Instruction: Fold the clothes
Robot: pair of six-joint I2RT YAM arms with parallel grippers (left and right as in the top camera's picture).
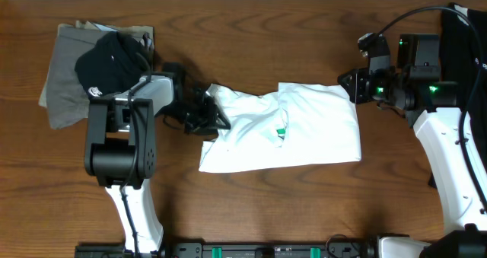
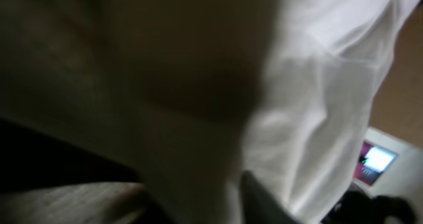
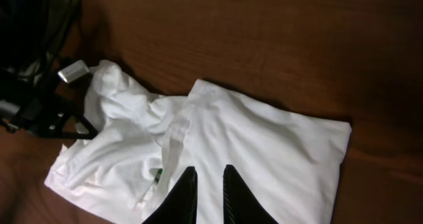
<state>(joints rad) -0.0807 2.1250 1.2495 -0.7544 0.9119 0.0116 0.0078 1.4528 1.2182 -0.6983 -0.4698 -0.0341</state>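
Lying on the wood-grain table point(image 1: 251, 30), the white T-shirt point(image 1: 304, 129) was smooth at its right and bunched at its left, with a sliver of green print in a fold. The left gripper point(image 1: 204, 115) sat at the bunched edge. Its wrist view was blurred white cloth, so its grip was impossible to tell. The right gripper point(image 3: 209, 174) hung over the shirt, pressed almost together and holding nothing. A black garment point(image 1: 110, 64) lay heaped on a grey-olive garment point(image 1: 65, 87).

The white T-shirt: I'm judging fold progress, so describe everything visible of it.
The white T-shirt is thin, soft cloth lying on the wooden table, partly folded: its right part flat and smooth, its left part bunched. A bit of green print peeks from a central fold. The left gripper meets its crumpled left edge.
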